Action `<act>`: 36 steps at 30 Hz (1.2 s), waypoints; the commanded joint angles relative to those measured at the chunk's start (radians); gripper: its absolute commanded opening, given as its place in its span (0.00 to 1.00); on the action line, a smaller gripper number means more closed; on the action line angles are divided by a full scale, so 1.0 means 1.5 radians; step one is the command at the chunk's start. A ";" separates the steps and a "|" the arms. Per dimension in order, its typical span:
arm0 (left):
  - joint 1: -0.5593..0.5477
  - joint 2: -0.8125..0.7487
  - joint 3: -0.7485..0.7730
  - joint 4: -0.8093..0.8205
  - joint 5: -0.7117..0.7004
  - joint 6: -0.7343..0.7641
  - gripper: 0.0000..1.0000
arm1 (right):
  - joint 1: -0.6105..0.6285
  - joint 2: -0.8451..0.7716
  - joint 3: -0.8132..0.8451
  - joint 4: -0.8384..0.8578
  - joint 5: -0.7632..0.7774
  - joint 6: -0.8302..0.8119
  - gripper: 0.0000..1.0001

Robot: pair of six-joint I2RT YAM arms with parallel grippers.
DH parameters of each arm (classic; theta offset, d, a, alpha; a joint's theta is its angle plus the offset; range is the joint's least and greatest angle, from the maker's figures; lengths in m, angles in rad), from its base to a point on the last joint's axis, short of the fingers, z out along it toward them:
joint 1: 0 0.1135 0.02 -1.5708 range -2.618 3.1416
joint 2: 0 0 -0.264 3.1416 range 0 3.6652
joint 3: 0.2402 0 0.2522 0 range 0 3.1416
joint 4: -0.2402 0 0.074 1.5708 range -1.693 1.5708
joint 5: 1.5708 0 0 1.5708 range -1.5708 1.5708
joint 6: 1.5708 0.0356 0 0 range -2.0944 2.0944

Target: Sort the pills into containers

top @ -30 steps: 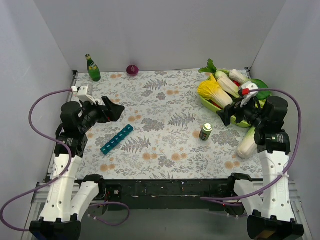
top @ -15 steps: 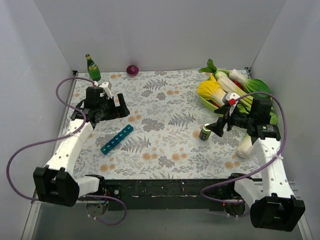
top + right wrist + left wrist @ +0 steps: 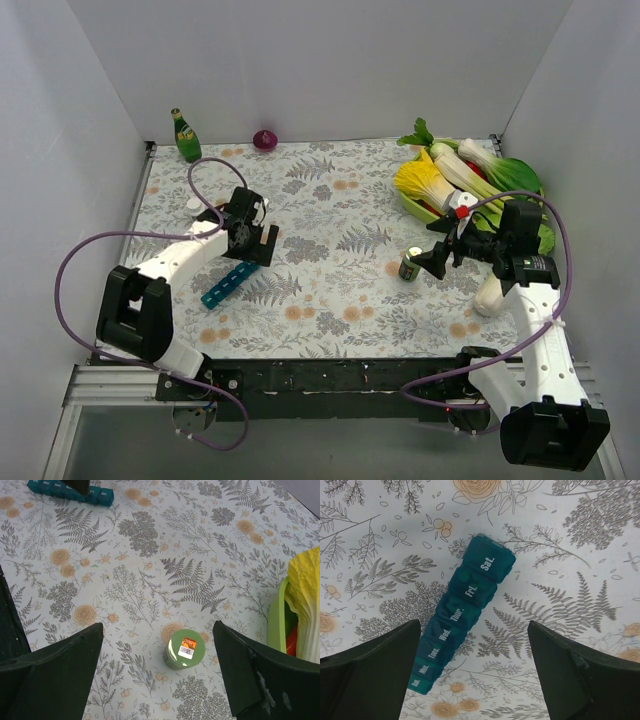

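Jaws wide apart and empty, the left gripper (image 3: 260,243) hangs over the teal pill organizer (image 3: 462,625), left of centre, arm stretched forward. The right gripper (image 3: 437,257), equally wide, hovers by the green jar (image 3: 411,265).

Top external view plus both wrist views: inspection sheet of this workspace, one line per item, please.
Surface: floral-print tablecloth, flat.
Job's things: teal plastic seven-compartment pill-organizer strip, lids shut; loose pills, nothing seen.
Clutter: small green jar, upright; green glass bottle; small red onion; green tray of vegetables.
Grippers: left jaws open above the strip; right jaws open above the jar; both empty.
Cables: purple cables loop beside each arm.
Surroundings: plain pale walls on three sides.
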 commanded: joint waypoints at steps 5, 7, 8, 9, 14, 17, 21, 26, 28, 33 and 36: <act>0.000 -0.143 -0.165 0.099 -0.002 0.215 0.90 | 0.003 -0.022 -0.019 0.046 -0.023 0.022 0.98; 0.003 -0.200 -0.221 0.120 0.000 0.245 0.93 | 0.003 -0.021 -0.021 0.047 -0.028 0.025 0.98; 0.004 -0.217 -0.232 0.126 0.003 0.247 0.94 | 0.003 -0.021 -0.020 0.050 -0.030 0.031 0.98; 0.006 -0.226 -0.243 0.130 0.005 0.252 0.95 | 0.003 -0.023 -0.022 0.049 -0.031 0.031 0.98; 0.020 -0.224 -0.272 0.164 0.027 0.256 0.97 | 0.004 -0.029 -0.024 0.051 -0.034 0.037 0.97; 0.046 -0.199 -0.275 0.184 0.070 0.254 0.91 | 0.003 -0.035 -0.024 0.049 -0.036 0.038 0.97; 0.072 -0.185 -0.272 0.190 0.103 0.250 0.82 | 0.003 -0.048 -0.028 0.046 -0.041 0.040 0.97; 0.087 -0.174 -0.290 0.209 0.121 0.246 0.75 | 0.003 -0.061 -0.033 0.033 -0.042 0.031 0.97; 0.088 -0.169 -0.292 0.205 0.119 0.243 0.65 | 0.003 -0.064 -0.031 0.030 -0.040 0.024 0.97; 0.089 -0.174 -0.304 0.208 0.112 0.247 0.61 | 0.003 -0.065 -0.028 0.024 -0.048 0.021 0.97; 0.089 -0.162 -0.307 0.208 0.122 0.247 0.60 | 0.004 -0.069 -0.023 0.018 -0.049 0.016 0.98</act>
